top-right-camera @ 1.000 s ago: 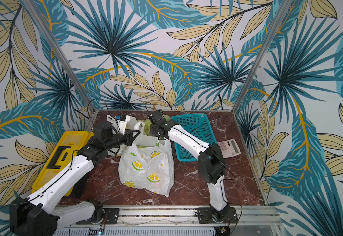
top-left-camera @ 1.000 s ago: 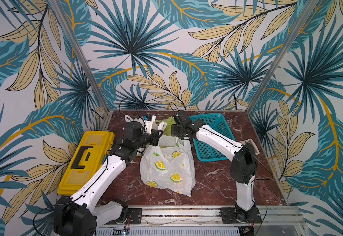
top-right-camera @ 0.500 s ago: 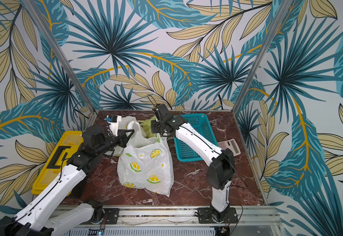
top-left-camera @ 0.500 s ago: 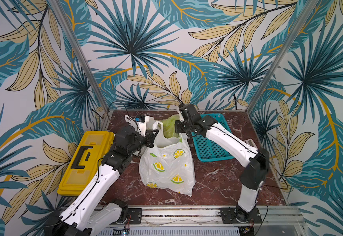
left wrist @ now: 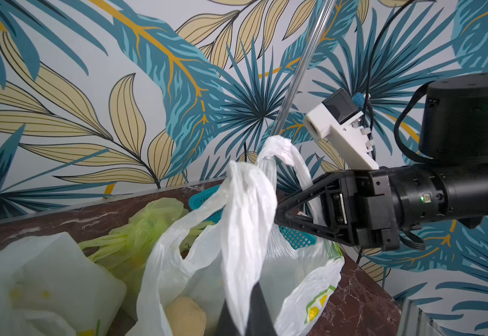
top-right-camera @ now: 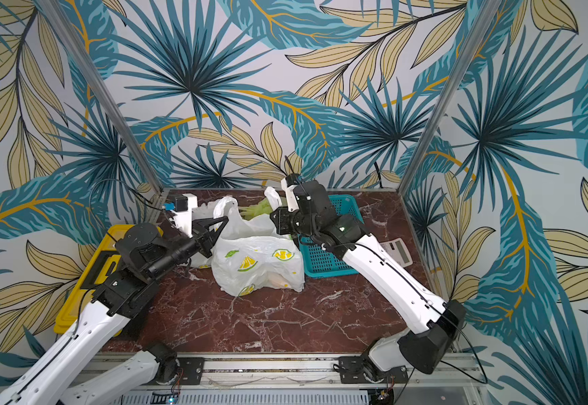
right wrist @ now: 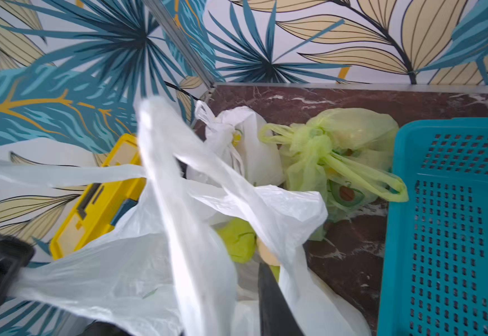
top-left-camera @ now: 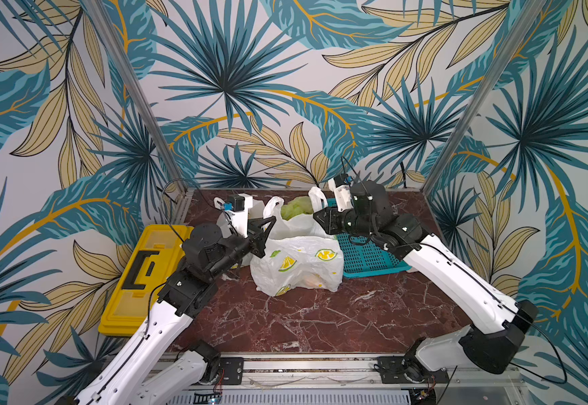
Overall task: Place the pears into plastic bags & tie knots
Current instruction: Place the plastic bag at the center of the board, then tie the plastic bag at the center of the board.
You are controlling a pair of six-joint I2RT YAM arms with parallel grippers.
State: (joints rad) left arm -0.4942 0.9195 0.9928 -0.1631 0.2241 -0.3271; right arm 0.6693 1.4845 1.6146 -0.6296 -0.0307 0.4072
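Left wrist view is giving us the best look: our left gripper is clamping down on the left handle of the white bag, which is sitting mid-table, just left of the teal basket. Our right gripper is hanging at the right handle. Plastic is running past its fingers, but we can't tell if they're actually pinching it.

We're guessing both loops are being held up and apart so they're free to cross for the knot without the fruit spilling. A cream pear is peeking out of the mouth. Both handles are standing roughly upright, long axis running up from the mouth, while the body is slumping wide, left to right. On the far side, the green bag and the other white bag are looking already knotted.
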